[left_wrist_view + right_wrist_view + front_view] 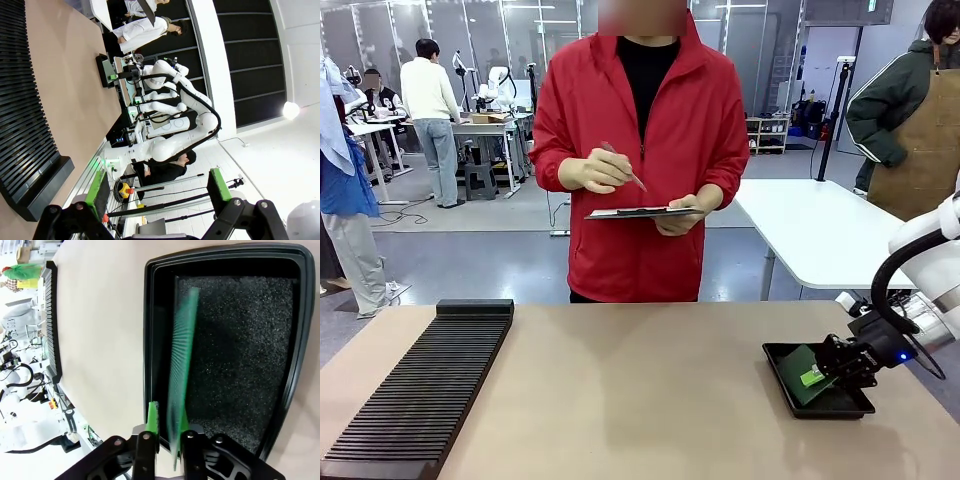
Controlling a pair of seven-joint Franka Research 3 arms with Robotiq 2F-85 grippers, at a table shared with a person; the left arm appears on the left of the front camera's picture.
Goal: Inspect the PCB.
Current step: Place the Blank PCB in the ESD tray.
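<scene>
At the left of the table lies a long black ribbed rack (420, 395), its slats close-set and matte. The left gripper (155, 212), seen from its own wrist camera, stands wide apart with nothing between its green-padded fingers (218, 184) and points off past the table edge.

At centre, across the bare tan table (640, 390), the person in a red jacket holds a dark flat clipboard (642, 212) in one hand (682, 212) and a pen in the other hand (598, 170), poised as if to record.

At the right, the right gripper (169, 432) is letting go of the lower edge of the PCB (181, 370), a thin green board edge-on over the shallow black tray (299, 340), whose floor is coarse speckled foam and whose rim is smooth with rounded corners. The front view shows the PCB (809, 375) tilted within the tray (780, 355).

Judgement: the put-down step is in hand. The next move calls for a clean lift clear of the rim, then presentation toward the person without slip at so narrow a grip
</scene>
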